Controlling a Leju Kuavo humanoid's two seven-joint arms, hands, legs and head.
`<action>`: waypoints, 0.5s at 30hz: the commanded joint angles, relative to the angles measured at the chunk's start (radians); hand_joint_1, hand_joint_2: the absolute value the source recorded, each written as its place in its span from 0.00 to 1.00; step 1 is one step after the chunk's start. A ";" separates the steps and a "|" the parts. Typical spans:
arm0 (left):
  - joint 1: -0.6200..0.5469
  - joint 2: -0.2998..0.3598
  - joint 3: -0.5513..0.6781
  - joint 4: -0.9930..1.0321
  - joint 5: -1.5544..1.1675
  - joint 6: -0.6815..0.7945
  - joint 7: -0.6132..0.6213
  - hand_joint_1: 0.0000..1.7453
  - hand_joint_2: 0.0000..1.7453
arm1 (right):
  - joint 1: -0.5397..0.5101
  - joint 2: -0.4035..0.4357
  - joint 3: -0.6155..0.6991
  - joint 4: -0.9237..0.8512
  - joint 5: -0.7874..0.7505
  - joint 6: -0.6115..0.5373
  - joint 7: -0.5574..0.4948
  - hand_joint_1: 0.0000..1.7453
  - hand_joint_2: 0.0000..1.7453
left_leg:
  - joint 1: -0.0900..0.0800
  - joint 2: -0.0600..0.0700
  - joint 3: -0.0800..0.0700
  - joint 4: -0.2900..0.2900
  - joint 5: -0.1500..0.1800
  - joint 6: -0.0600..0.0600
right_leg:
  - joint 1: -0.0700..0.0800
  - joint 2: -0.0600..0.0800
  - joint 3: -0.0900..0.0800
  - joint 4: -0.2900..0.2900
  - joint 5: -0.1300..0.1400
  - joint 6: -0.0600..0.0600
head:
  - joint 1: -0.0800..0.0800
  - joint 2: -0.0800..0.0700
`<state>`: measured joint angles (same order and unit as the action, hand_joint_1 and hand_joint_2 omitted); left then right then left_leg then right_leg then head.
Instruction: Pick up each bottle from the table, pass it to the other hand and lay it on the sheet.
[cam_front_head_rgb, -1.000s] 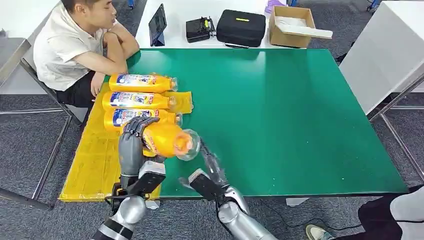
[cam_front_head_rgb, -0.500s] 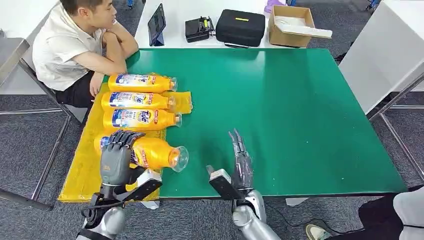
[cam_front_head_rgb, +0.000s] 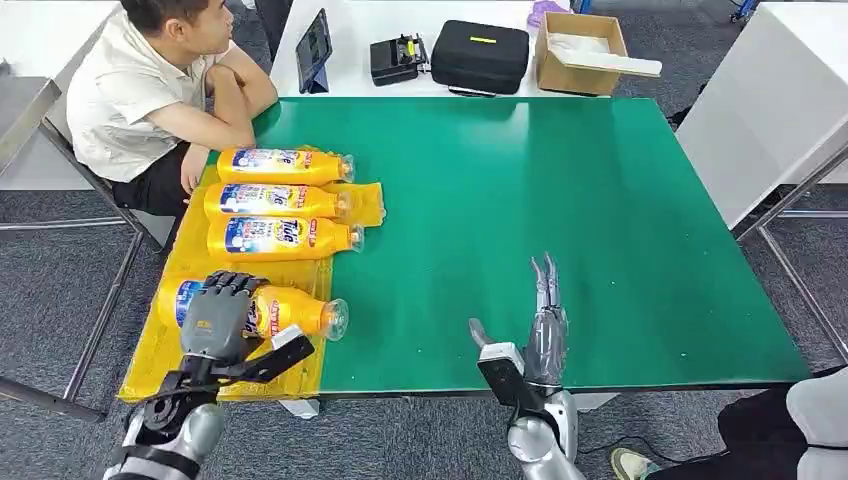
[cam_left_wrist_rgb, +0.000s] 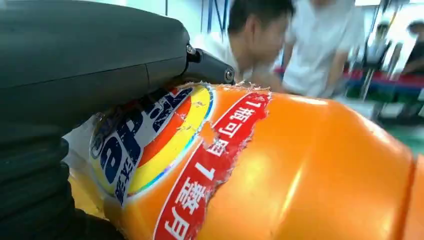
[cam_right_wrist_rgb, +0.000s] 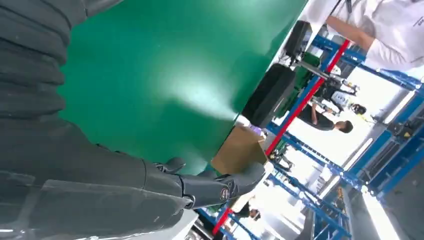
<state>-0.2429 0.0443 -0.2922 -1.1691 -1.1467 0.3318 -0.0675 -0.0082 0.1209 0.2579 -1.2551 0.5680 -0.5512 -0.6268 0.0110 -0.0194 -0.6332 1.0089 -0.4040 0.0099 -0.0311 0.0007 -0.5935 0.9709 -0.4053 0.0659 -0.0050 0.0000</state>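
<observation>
My left hand (cam_front_head_rgb: 218, 318) grips an orange bottle (cam_front_head_rgb: 290, 311) lying on its side, low over the yellow sheet (cam_front_head_rgb: 180, 355) at the table's front left. In the left wrist view the bottle's torn label (cam_left_wrist_rgb: 165, 150) sits against the hand (cam_left_wrist_rgb: 75, 75). Three more orange bottles (cam_front_head_rgb: 283, 165) (cam_front_head_rgb: 275, 201) (cam_front_head_rgb: 282, 238) lie in a row on the sheet farther back. My right hand (cam_front_head_rgb: 542, 325) is open, fingers straight, above the green table's front edge, with nothing in it; the right wrist view shows that hand (cam_right_wrist_rgb: 100, 165) over green table.
A person (cam_front_head_rgb: 150, 90) sits at the table's far left corner, an arm near the sheet. Beyond the green table (cam_front_head_rgb: 560, 200) a white table holds a tablet (cam_front_head_rgb: 315, 48), a black case (cam_front_head_rgb: 480, 55) and a cardboard box (cam_front_head_rgb: 583, 50).
My left hand has carried the bottle down and left to just above the sheet. My right hand has drawn back to the right, fingers straightened.
</observation>
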 joint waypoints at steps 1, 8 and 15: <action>-0.216 0.009 -0.066 0.373 0.007 -0.149 0.021 1.00 1.00 | -0.022 -0.004 -0.038 0.033 -0.019 0.023 -0.009 0.00 1.00 | 0.000 -0.001 0.002 -0.001 0.000 0.000 | 0.001 -0.002 0.003 -0.001 -0.001 -0.003 | 0.000 0.000; -0.260 -0.007 -0.082 0.437 0.039 -0.213 0.019 1.00 1.00 | -0.027 -0.001 -0.040 0.046 -0.036 0.032 -0.026 0.00 1.00 | 0.001 0.000 0.005 0.000 -0.001 0.000 | 0.002 -0.001 0.007 -0.001 -0.001 -0.004 | 0.000 0.000; -0.260 -0.005 -0.082 0.439 0.040 -0.214 0.018 1.00 1.00 | -0.028 -0.001 -0.040 0.047 -0.036 0.032 -0.027 0.00 1.00 | 0.000 0.001 0.004 -0.001 0.000 0.000 | 0.001 0.000 0.006 -0.001 0.000 -0.003 | 0.000 0.000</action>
<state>-0.4648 0.0443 -0.3426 -0.8465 -1.1082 0.1286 -0.0504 -0.0089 0.1221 0.2445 -1.2547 0.5352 -0.5203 -0.6512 0.0110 -0.0206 -0.6316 1.0087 -0.4026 0.0093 -0.0312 0.0004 -0.5907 0.9710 -0.4051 0.0663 -0.0050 0.0000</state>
